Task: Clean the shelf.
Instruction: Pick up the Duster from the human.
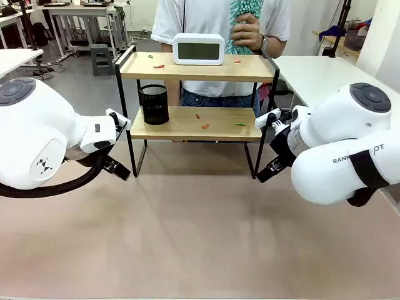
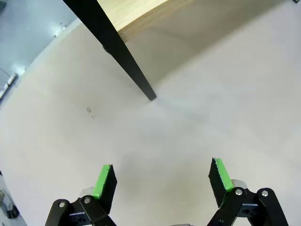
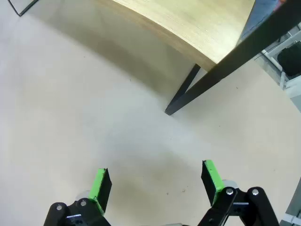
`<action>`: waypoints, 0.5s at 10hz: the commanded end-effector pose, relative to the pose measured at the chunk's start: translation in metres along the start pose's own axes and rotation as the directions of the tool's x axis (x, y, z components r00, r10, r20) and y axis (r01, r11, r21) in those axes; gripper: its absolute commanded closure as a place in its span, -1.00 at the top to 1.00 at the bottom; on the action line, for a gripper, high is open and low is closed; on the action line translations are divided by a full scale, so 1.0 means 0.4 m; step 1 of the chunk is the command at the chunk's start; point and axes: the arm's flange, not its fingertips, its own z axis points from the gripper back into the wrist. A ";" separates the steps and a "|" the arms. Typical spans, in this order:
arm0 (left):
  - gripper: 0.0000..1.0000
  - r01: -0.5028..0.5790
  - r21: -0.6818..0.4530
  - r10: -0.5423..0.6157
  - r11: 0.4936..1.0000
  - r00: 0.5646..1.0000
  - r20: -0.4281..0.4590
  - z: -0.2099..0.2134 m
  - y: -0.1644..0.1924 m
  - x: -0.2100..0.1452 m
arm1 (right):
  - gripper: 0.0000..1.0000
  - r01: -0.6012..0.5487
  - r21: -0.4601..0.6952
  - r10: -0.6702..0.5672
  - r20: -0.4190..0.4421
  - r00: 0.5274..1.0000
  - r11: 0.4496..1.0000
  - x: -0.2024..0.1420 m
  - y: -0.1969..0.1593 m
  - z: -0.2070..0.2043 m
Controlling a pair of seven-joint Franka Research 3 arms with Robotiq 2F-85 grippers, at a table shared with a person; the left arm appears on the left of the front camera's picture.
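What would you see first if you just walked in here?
The wooden shelf in the middle, with a white clock on its top board, a black mesh cup below, and red and green scraps on both boards. The robot's left hand and right hand hang open beside its front legs. Behind it, a person holds a teal duster.

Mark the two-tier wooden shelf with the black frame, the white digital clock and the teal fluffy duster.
two-tier wooden shelf (image 1: 187, 70): front view, bare part of its top board.
white digital clock (image 1: 198, 50): front view, its dark screen.
teal fluffy duster (image 1: 244, 7): front view, tuft above the person's hand.
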 end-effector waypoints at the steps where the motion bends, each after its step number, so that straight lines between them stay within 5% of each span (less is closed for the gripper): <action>1: 1.00 0.000 0.000 0.000 1.000 1.000 0.000 0.000 0.000 0.000 | 1.00 0.000 0.000 0.000 0.000 1.000 1.000 0.000 0.000 0.000; 5: 1.00 0.000 0.000 0.000 1.000 1.000 0.000 0.000 0.000 0.000 | 1.00 0.000 0.000 0.000 0.000 1.000 1.000 0.000 0.000 0.000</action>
